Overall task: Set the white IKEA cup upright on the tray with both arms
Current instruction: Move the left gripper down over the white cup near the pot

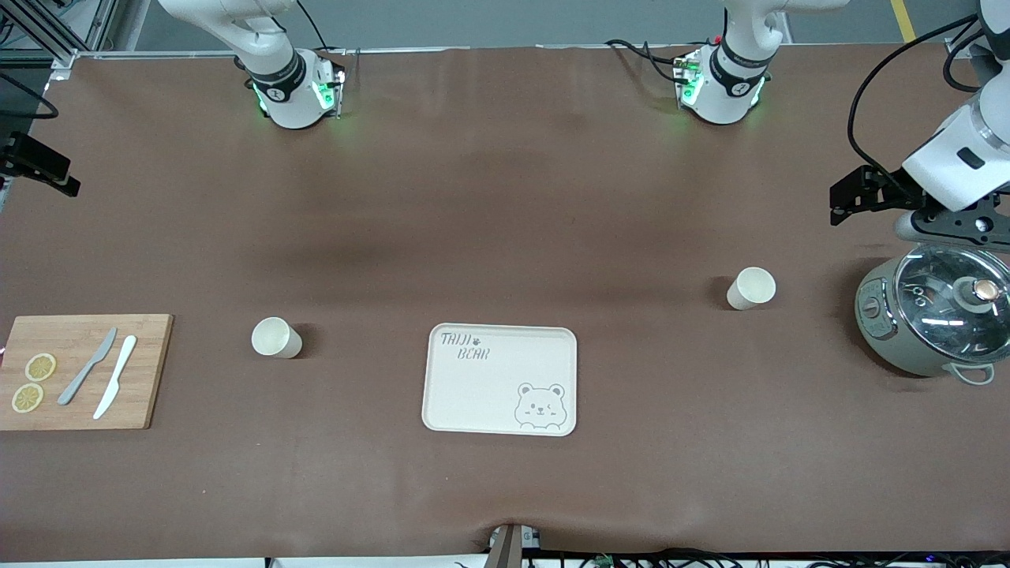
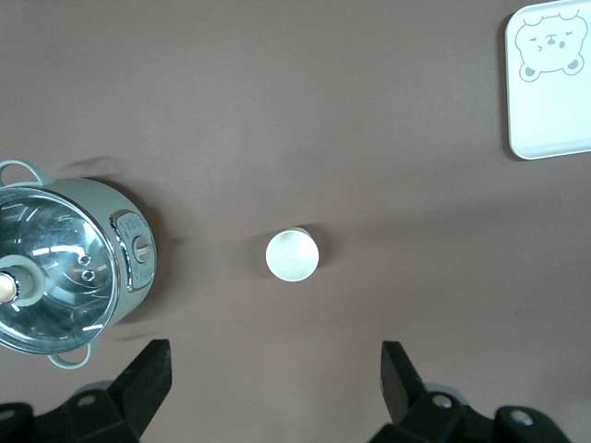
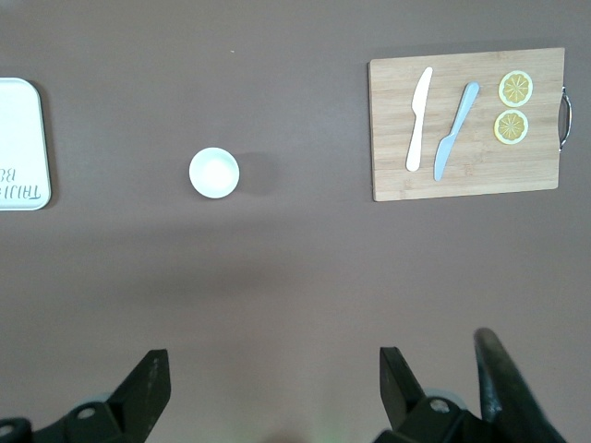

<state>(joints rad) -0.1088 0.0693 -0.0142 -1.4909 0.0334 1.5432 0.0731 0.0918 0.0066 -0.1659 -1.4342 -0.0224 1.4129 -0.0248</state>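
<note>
Two white cups stand upright on the surface, one (image 1: 750, 288) toward the left arm's end, one (image 1: 276, 338) toward the right's, the tray (image 1: 500, 379) bare between. Lower each open pincer, left (image 2: 272, 383) and right (image 3: 272, 388), squarely over its cup's rim.

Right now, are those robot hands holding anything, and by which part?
Nothing is held. The left gripper and right gripper are both open and empty, high above the table.

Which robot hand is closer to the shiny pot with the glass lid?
Left. The left gripper, open, hangs high above the table beside the pot, at the left arm's end. The right gripper, also open, hangs above the right arm's end, near the cutting board.
</note>
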